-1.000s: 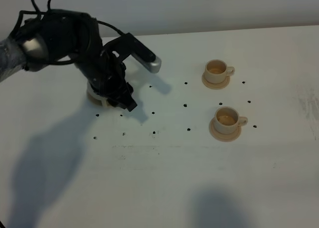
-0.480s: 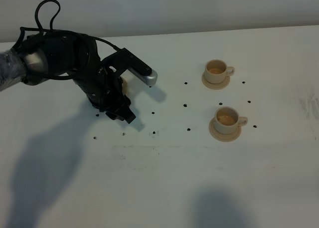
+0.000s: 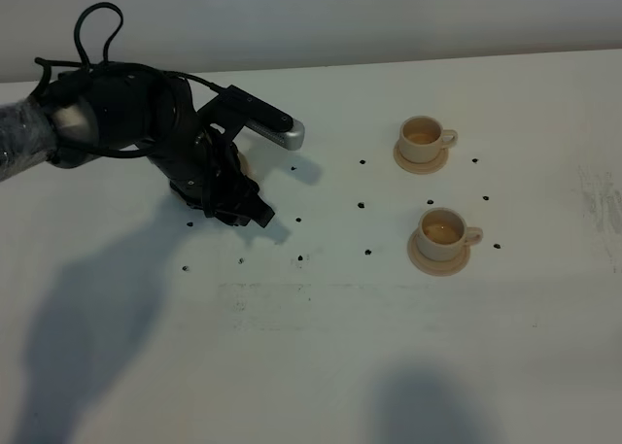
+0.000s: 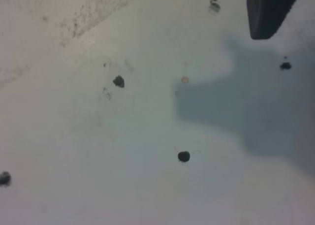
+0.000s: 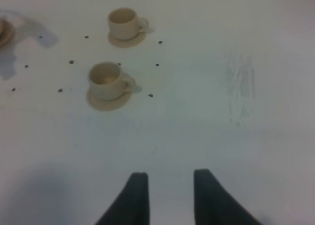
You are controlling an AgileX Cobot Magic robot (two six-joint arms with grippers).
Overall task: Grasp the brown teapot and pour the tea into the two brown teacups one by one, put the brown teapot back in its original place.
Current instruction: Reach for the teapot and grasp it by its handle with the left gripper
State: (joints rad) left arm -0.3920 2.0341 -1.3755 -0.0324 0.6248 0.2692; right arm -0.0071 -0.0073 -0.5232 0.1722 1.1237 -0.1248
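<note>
Robot lab, white table (image 3: 321, 366), black marker dots (image 3: 361, 206)

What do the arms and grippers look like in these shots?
Left arm is black, with a grey wrapped section, looped black cables on top and a silver-tipped bar at the wrist. Left gripper is black and blocky. Right gripper shows two dark, tapering fingers.

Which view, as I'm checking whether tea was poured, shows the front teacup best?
Exterior high: it looks down into the front teacup, showing amber liquid inside. Right wrist shows it from a lower angle, contents unclear. Left wrist misses it.
</note>
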